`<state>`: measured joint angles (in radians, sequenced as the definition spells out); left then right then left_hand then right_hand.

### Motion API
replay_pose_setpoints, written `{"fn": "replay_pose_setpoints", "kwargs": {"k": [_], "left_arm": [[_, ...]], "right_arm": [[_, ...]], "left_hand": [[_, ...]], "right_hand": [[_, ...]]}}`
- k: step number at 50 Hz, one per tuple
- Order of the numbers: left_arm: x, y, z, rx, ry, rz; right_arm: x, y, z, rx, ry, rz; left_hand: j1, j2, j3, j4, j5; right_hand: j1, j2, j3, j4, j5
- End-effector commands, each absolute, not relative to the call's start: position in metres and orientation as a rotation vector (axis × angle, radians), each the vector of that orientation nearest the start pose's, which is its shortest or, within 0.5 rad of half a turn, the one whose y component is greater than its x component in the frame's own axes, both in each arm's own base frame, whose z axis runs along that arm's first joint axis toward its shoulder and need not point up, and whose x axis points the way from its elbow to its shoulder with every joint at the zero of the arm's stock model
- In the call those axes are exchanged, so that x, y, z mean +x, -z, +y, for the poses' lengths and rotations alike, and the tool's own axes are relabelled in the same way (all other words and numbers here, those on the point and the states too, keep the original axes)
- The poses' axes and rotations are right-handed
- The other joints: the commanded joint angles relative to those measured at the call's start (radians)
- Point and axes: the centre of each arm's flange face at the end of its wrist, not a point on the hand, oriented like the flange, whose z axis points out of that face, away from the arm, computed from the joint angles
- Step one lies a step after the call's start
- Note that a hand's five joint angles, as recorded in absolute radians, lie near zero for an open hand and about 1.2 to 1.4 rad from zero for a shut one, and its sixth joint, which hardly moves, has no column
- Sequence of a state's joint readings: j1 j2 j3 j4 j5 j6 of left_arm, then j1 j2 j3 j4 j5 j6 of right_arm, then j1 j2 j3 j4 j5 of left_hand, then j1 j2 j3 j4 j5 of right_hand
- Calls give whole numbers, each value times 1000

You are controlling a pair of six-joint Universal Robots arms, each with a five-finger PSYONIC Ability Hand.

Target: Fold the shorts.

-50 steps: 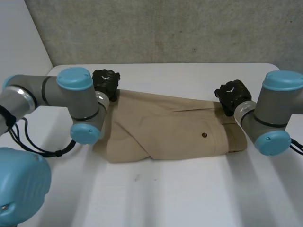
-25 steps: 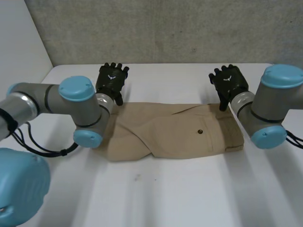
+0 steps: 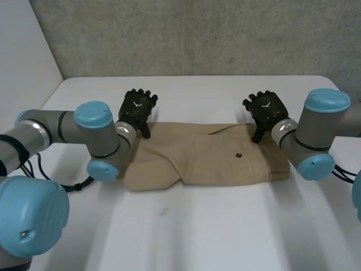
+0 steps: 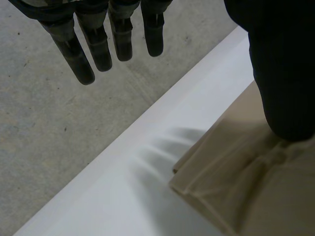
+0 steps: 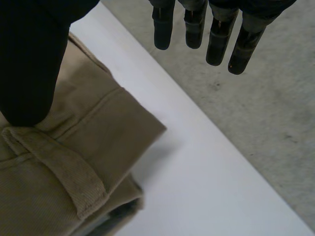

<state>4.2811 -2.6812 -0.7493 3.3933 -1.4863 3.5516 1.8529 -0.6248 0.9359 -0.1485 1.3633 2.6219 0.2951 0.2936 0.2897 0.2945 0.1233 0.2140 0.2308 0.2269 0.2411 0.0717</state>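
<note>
While the head view sets the tan shorts (image 3: 208, 158) across the middle of the white worktop (image 3: 197, 226), their length running from 9 to 3 o'clock, the wrist views bring the cloth's far edge up close. From above, the left hand (image 3: 137, 107) sits at the shorts' 10 o'clock corner and the right hand (image 3: 265, 108) at about their 1 o'clock, both at the far edge, with a small dark button (image 3: 238, 155) on the cloth toward the right end and a slanting fold toward the left end. The left wrist view shows that hand's fingers (image 4: 78, 54) straight and spread with nothing between them, its thumb (image 4: 285, 73) over a stacked, folded corner of cloth; whether the thumb touches cannot be told. The right wrist view shows the same of the right hand: fingers (image 5: 216, 44) straight and apart, empty, the thumb (image 5: 29, 64) above the waistband, where a belt loop (image 5: 64, 169) lies on layered cloth. A grey concrete wall (image 3: 197, 34) stands behind the worktop at 12 o'clock, and a white panel (image 3: 22, 56) at 10 o'clock.
</note>
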Motion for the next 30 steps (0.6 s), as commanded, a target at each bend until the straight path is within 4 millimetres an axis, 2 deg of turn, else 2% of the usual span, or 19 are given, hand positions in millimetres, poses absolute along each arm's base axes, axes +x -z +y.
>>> {"fn": "replay_pose_setpoints", "kwargs": {"k": [1, 4, 12, 16, 20, 21, 23, 30], "left_arm": [[-339, -105, -428, 1012, 2265, 1973], [-338, -104, -435, 995, 2285, 1950], [-339, -101, -444, 964, 2321, 1907], [-339, -106, -445, 951, 2336, 1889], [-341, -121, -442, 944, 2358, 1870], [-340, -125, -442, 943, 2361, 1867], [-340, -139, -438, 942, 2372, 1857], [-335, -158, -413, 977, 2330, 1914]], "right_arm": [[279, -136, -429, -1081, 2194, 2031], [281, -137, -431, -1076, 2220, 2009], [283, -124, -432, -1086, 2192, 2025], [283, -127, -427, -1086, 2184, 2028], [281, -159, -419, -1058, 2230, 1983], [279, -177, -414, -1043, 2258, 1958], [276, -191, -409, -1019, 2273, 1945], [262, -240, -377, -912, 2284, 1906]], "left_hand": [[130, 131, 135, 130, 127], [138, 140, 144, 139, 136], [194, 196, 200, 195, 192], [194, 196, 200, 195, 192], [188, 190, 194, 189, 186], [183, 184, 188, 183, 180], [148, 149, 153, 148, 145], [-73, -71, -67, -72, -75]], "right_hand": [[85, 68, 72, 58, 53], [82, 66, 69, 55, 50], [68, 51, 55, 41, 36], [24, 7, 11, -3, -8], [-35, -52, -48, -62, -67], [-35, -52, -48, -62, -67], [-35, -52, -48, -62, -67], [6, -11, -7, -21, -26]]}}
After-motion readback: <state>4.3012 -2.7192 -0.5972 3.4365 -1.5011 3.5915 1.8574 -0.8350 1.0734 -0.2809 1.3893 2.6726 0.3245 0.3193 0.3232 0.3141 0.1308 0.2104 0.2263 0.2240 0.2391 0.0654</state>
